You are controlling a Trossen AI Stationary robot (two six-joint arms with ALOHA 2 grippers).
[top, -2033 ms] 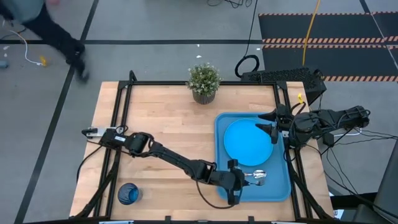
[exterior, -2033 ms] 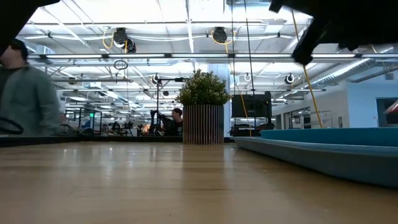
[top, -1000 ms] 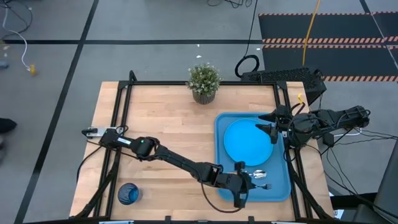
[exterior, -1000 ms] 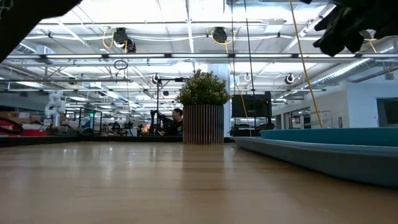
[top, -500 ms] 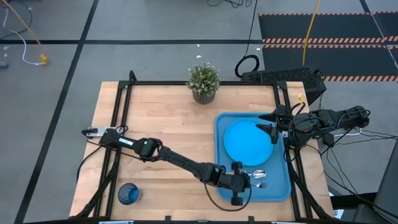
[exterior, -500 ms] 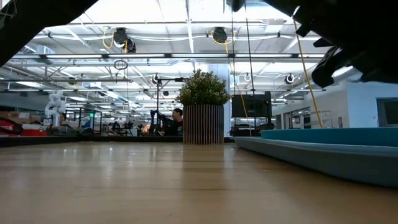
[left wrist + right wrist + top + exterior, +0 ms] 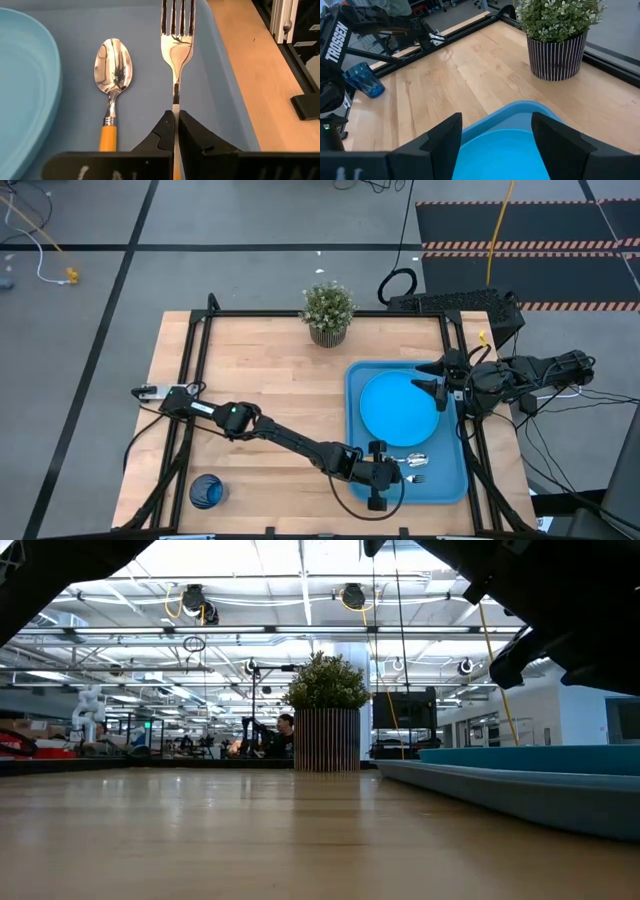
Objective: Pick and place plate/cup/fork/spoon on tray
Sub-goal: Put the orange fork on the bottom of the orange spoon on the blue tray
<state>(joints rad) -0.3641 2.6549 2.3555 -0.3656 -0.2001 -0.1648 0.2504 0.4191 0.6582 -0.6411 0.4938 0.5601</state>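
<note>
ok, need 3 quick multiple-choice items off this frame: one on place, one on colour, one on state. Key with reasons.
1. Where is the cup?
A. on the tray
B. on the table's near-left corner
C. on the plate

2. What colour is the spoon handle?
A. yellow-orange
B. green
C. black

3. What is the left gripper doing?
A. open over the plate
B. shut on the fork
C. shut on the cup

Key:
1 B, it stands on bare wood, off the tray.
2 A, seen beside the plate in the left wrist view.
3 B, its fingers pinch the fork's stem.

Left gripper (image 7: 176, 131) clamped shut — right gripper (image 7: 492, 137) partly open.
</note>
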